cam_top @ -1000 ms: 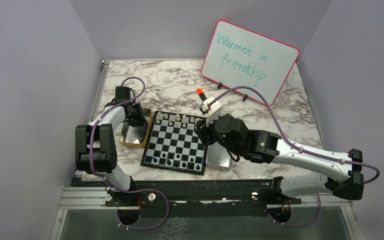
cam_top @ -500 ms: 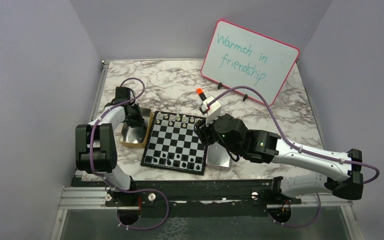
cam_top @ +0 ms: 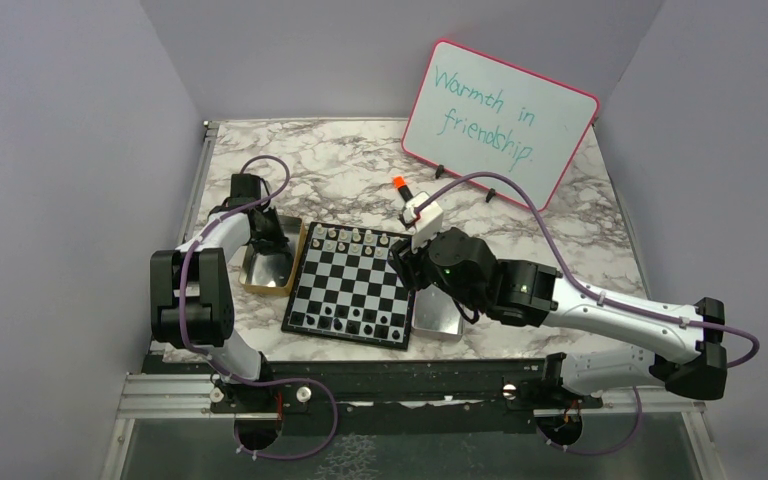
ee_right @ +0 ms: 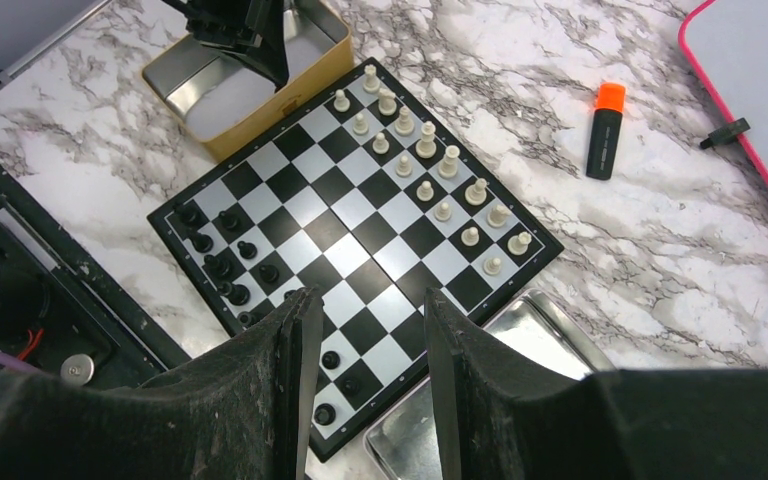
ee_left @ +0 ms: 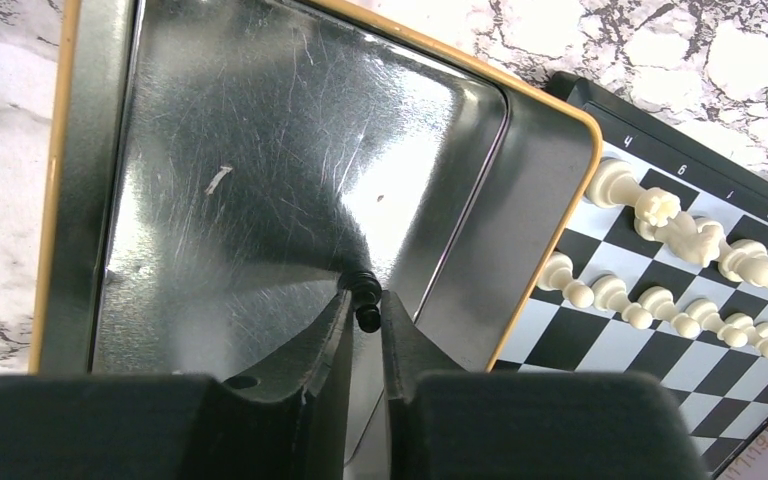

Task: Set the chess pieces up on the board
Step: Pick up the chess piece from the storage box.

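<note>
My left gripper (ee_left: 365, 322) is clamped around a tiny black piece (ee_left: 366, 290) down in the gold tray (ee_left: 550, 190), its long axis along my fingers, with the board (ee_left: 650, 130) just beside to the right (right gripper (ee_right: 365, 345) hangs spread above it).

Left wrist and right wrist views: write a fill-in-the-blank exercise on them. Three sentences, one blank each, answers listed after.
1. The left gripper is shut on a tiny ___ chess piece inside the gold tray.
2. The marker lying on the table has an ___ cap.
3. The right gripper hangs above the board, holding nothing, with its jaws ___.

Missing words: black; orange; open.
</note>
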You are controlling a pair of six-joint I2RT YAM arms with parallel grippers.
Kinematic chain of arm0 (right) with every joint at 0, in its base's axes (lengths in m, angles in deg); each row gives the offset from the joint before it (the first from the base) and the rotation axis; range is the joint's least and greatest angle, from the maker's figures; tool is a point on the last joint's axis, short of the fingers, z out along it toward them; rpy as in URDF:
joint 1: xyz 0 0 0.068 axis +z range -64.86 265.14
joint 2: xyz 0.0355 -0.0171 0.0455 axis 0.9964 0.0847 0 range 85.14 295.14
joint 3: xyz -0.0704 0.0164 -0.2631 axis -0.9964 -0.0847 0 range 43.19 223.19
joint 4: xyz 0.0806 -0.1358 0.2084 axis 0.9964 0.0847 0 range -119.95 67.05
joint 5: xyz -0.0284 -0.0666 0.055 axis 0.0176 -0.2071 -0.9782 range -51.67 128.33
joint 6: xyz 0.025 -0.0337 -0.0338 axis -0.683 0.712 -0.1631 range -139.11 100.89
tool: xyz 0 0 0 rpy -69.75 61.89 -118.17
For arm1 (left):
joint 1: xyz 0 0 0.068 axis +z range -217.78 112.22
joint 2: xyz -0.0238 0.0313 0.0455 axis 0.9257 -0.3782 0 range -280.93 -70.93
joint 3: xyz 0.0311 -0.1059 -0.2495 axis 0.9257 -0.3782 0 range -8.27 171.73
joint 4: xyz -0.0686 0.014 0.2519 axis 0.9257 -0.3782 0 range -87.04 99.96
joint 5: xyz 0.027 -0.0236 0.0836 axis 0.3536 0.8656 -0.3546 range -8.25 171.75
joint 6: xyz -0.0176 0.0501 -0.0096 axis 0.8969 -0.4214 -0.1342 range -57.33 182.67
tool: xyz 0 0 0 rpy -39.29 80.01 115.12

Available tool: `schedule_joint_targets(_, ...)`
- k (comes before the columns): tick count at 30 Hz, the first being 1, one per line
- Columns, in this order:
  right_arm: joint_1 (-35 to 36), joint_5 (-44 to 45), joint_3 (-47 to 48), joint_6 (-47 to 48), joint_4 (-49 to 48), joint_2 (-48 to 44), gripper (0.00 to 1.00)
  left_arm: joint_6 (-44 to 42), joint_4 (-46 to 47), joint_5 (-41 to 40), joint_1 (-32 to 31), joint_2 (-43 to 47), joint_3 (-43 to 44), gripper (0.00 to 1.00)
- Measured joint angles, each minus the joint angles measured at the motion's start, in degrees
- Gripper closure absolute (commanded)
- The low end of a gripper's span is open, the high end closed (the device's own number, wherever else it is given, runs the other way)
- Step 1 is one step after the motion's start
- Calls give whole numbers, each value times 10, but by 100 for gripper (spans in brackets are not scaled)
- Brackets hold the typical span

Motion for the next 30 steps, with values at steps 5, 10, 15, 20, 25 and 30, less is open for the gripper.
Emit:
schedule_joint_targets(5, 0, 0, -9, -1, 0, -11, 53, 0, -2, 0, 0, 1, 0, 85)
schedule_joint_targets(10, 0, 0, -30, -6, 0, -34, 53, 1, -9, -3, 0, 9, 0, 88)
schedule_joint_targets(15, 0, 0, -38, -10, -2, -45, 53, 3, -16, -8, -1, 13, 0, 90)
schedule_joint_targets(20, 0, 0, -53, -11, -5, -55, 53, 6, -36, -14, -4, 25, 2, 90)
schedule_joint_targets(25, 0, 0, -71, -11, -7, -70, 53, 9, -58, -20, -10, 54, 28, 91)
schedule_joint_targets(30, 0, 0, -77, -11, -9, -89, 53, 16, -80, -32, -35, 90, 51, 90)
